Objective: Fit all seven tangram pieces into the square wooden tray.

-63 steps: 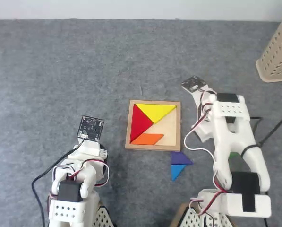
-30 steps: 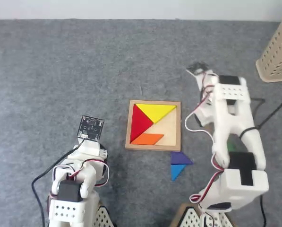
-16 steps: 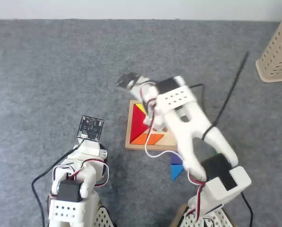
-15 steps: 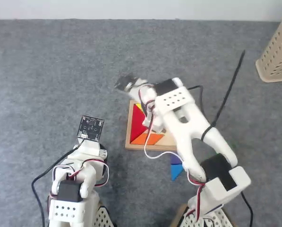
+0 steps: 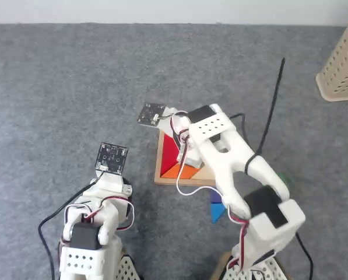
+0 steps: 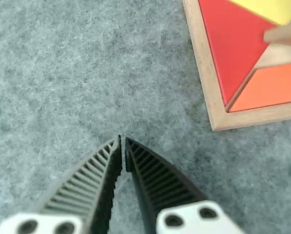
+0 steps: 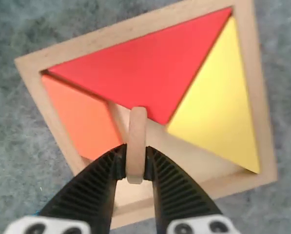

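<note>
Beige piece in right claw, over tray

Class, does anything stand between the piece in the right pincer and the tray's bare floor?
Nothing visible does. The right pincer holds the pale piece above the bare floor of the tray. The red piece, orange piece and yellow piece lie around that gap.

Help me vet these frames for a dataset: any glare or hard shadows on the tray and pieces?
High view: flat, even light, no hard shadow on the tray or the carpet. Right wrist view: no glare on the red triangle or yellow triangle; the right hand and its pale piece cast no sharp shadow. Left wrist view: carpet evenly lit around the left hand.
</note>
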### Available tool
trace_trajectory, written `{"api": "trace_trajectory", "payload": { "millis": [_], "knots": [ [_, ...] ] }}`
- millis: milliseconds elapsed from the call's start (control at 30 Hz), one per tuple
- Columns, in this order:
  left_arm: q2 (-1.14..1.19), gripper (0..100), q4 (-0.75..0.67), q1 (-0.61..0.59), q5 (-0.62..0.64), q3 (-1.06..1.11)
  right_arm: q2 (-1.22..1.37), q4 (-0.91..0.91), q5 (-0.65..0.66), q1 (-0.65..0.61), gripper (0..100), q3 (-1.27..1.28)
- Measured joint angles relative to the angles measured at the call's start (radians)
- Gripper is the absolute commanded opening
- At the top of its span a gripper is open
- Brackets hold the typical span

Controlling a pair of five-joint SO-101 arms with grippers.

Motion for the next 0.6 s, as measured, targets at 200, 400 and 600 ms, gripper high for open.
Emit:
{"api": "trace_trajectory", "payload": {
  "millis": [200,400,600],
  "knots": [
    [0.000,1,0.000,0.000,0.000,0.000,0.060,0.000,0.003,0.002,1.0,-0.041],
    [0.000,1,0.000,0.000,0.000,0.000,0.063,0.000,0.026,0.002,5.6,-0.044],
    [0.000,1,0.000,0.000,0.000,0.000,0.075,0.015,0.066,0.003,10.2,-0.043]
  ]
}}
